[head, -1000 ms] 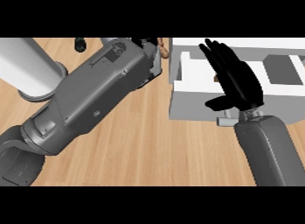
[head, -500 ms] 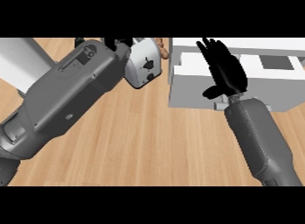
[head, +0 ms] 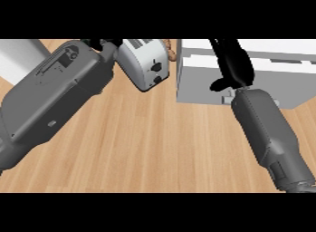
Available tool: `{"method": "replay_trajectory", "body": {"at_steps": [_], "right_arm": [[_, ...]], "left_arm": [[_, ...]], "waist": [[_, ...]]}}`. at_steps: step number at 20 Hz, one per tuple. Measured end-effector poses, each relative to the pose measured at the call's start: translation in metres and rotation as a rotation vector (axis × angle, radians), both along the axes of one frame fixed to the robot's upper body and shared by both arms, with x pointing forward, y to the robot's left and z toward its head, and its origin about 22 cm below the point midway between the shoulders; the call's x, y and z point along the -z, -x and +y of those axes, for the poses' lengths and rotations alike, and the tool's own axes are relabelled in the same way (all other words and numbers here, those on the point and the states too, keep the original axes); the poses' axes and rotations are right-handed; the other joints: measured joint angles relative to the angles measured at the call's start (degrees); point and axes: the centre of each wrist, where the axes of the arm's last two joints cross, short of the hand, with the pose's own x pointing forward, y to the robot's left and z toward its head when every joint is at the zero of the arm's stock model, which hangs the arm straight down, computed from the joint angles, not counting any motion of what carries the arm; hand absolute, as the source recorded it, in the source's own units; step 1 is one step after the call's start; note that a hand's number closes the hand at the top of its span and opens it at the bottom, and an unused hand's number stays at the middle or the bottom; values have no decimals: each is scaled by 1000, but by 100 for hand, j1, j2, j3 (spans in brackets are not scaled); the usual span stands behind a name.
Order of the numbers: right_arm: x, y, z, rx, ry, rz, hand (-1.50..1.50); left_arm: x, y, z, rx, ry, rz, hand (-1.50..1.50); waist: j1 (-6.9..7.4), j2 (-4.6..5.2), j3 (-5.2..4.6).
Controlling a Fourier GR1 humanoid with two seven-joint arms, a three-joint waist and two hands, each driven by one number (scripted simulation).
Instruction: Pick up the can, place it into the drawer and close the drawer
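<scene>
Right arm moved up, left arm moved left; right hand (head: 232,63) over white drawer (head: 267,77).

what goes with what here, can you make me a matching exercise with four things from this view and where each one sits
Things:
1. toaster
2. drawer unit
3. right hand
4. white cylinder

Places:
a. top left corner of the view, partly behind the left forearm
b. black, fingers straight, in front of the drawer unit's left part
c. silvery, top centre, between the left forearm and the drawer unit
d. white box at the upper right of the wooden counter

Pairs: 1-c, 2-d, 3-b, 4-a
</scene>
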Motion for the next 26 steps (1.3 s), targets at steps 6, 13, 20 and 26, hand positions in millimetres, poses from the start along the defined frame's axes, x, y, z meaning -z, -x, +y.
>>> {"method": "replay_trajectory", "body": {"at_steps": [6, 13, 20, 26], "right_arm": [[-2, -13, -4, 43, -10, -31, -150], [-13, -26, -7, 78, -14, -66, -150], [-27, -34, -14, 109, 10, -46, -150], [-35, -39, -18, 90, 21, 16, -150]], "left_arm": [[-6, 5, 11, 4, 0, -3, -150], [-12, 11, 17, 14, -12, -20, -150], [-8, 19, 17, 25, -12, -16, -150], [-7, 25, 21, 35, -15, -12, -150]], "waist": [[99, 88, 52], [154, 150, 81], [233, 219, 112], [262, 258, 143]]}}
